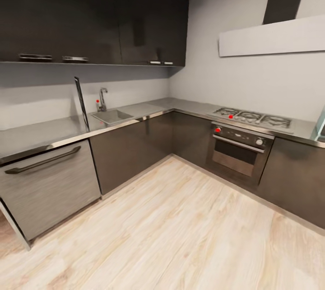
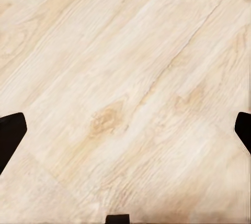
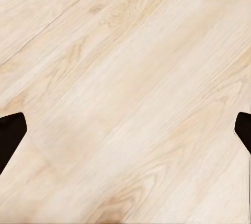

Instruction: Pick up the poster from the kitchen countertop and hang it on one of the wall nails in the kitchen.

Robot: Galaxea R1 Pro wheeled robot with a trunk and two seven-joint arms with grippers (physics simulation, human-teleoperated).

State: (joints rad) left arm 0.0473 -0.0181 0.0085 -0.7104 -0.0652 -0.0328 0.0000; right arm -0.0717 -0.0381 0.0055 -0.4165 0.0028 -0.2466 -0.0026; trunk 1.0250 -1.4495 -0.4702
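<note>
Facing an L-shaped kitchen, the head view takes in the kitchen countertop (image 1: 40,133), a grey-brown slab running along two walls above dark cabinet fronts. The poster (image 1: 81,102) stands on this countertop, seen nearly edge-on as a thin dark upright strip, just beside the sink (image 1: 113,115) and leaning toward the back wall. A faucet (image 1: 103,99) rises behind the sink. On the other run of the worktop sits a gas hob (image 1: 253,118) above an oven (image 1: 239,150). Dark wall cabinets (image 1: 90,14) hang over the sink side, and a pale range hood (image 1: 271,37) over the hob.

Both arms point downward at the pale wooden floor (image 1: 171,231). In the left wrist view, the left gripper (image 2: 125,135) has its dark fingertips (image 2: 10,135) at opposite picture edges, spread wide with nothing between them. In the right wrist view, the right gripper (image 3: 125,135) shows the same posture: fingertips (image 3: 10,135) far apart, holding nothing, over bare floor planks.
</note>
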